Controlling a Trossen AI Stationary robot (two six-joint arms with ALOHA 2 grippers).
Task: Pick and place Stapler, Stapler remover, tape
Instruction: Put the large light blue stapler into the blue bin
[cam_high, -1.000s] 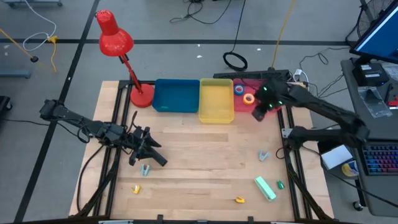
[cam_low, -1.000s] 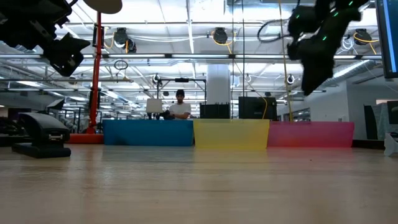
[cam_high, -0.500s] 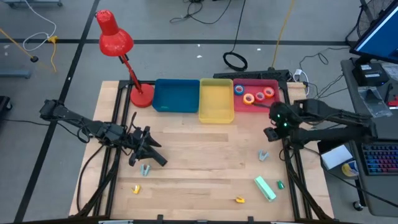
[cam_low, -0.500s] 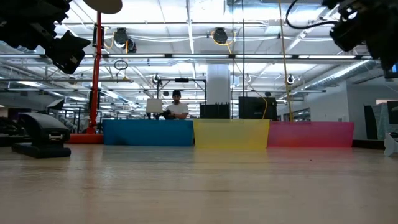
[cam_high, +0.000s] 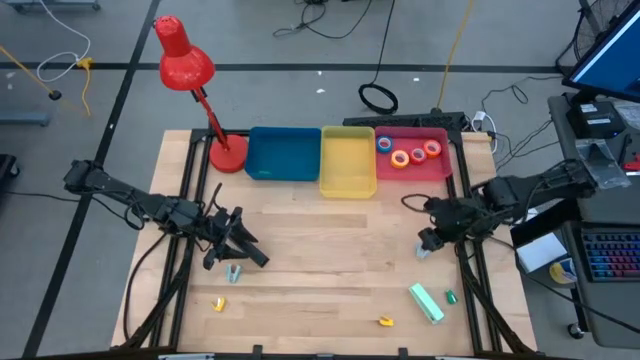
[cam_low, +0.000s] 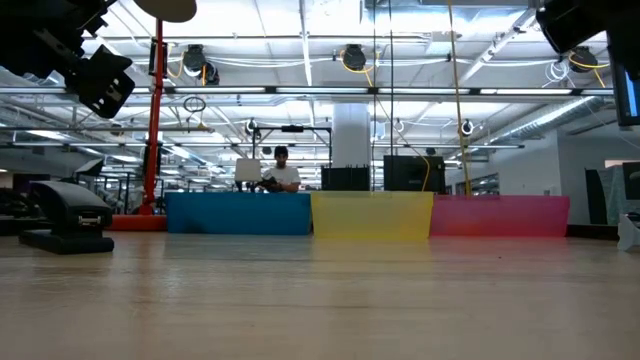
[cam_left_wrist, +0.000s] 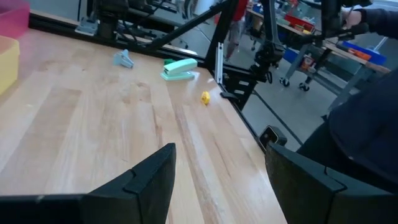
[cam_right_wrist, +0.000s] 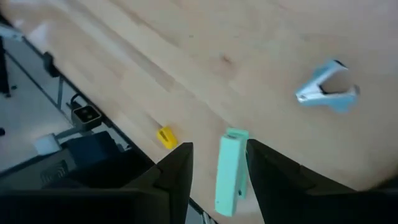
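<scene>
Now that your right gripper (cam_high: 432, 240) has swung away from the red bin (cam_high: 445, 168) and dropped toward the 4 o'clock part of the table (cam_high: 330, 250), it looks like the tape drop is done. A second ago it was over the bin; now it hangs right above the light blue staple remover (cam_high: 424, 250). The fingers are spread apart with nothing between them in the right wrist view, so I'd guess that remover is the next pick.

Where your stuff sits:
- Tape: blue roll (cam_high: 384, 144), orange roll (cam_high: 400, 158) and red roll (cam_high: 432, 149) are in the red bin at about 1 o'clock. There's a fourth ring between them, colour hard to call.
- The mint stapler (cam_high: 426, 303) lies at 5 o'clock, with a small green piece (cam_high: 451, 297) just beside it.
- A yellow bit (cam_high: 385, 321) sits near the front edge, another yellow bit (cam_high: 219, 304) at 7 o'clock.
- A second staple remover (cam_high: 233, 270) is at 8 o'clock, just under your left gripper (cam_high: 236, 252).

Left gripper hasn't budged over the last second, parked at 8–9 o'clock next to the black stapler (cam_low: 68, 217), fingers open and empty going by the left wrist view.

The blue bin (cam_high: 282, 155) and yellow bin (cam_high: 347, 162) look empty to me, so staplers and removers are all still to sort.
</scene>
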